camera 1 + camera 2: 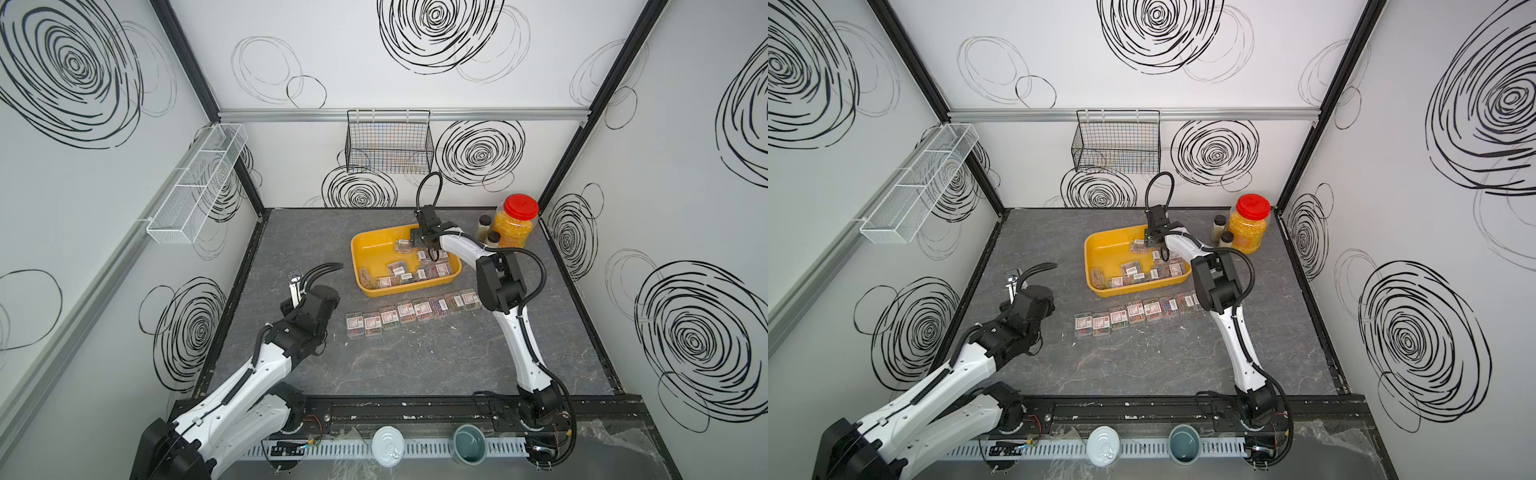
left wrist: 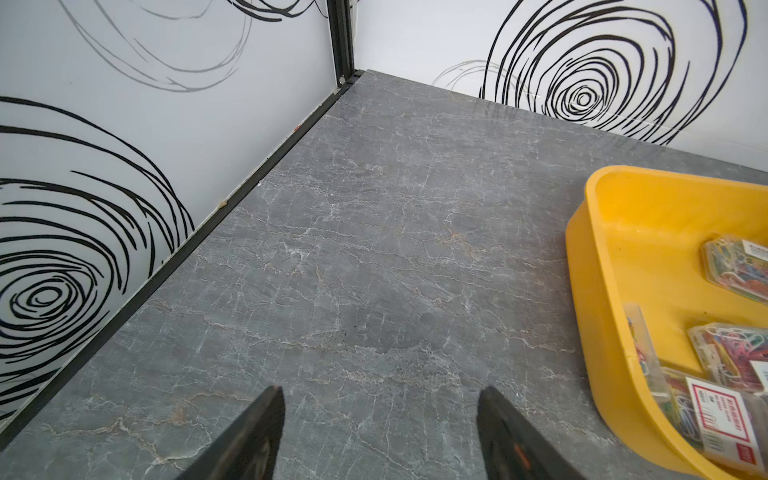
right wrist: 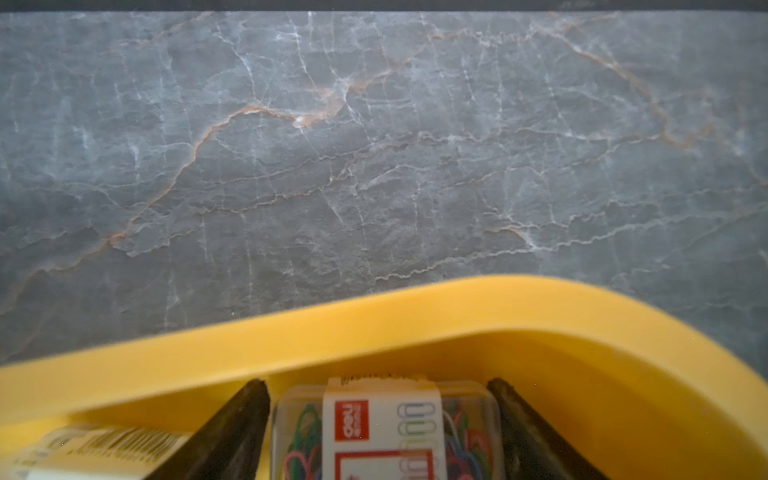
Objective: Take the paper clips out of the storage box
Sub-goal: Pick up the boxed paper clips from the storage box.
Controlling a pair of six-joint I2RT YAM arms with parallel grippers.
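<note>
Grey table (image 1: pixel 415 365), yellow storage box (image 1: pixel 368 249) toward its far side, with a row of paper clips (image 1: pixel 405 311) just in front of it (more cases lie inside the box). The left end effector (image 2: pixel 380 390) hangs over bare table, fingers apart and empty. The right end effector (image 3: pixel 378 384) is down in the box, straddling one case; whether it pinches, the blur won't say.
</note>
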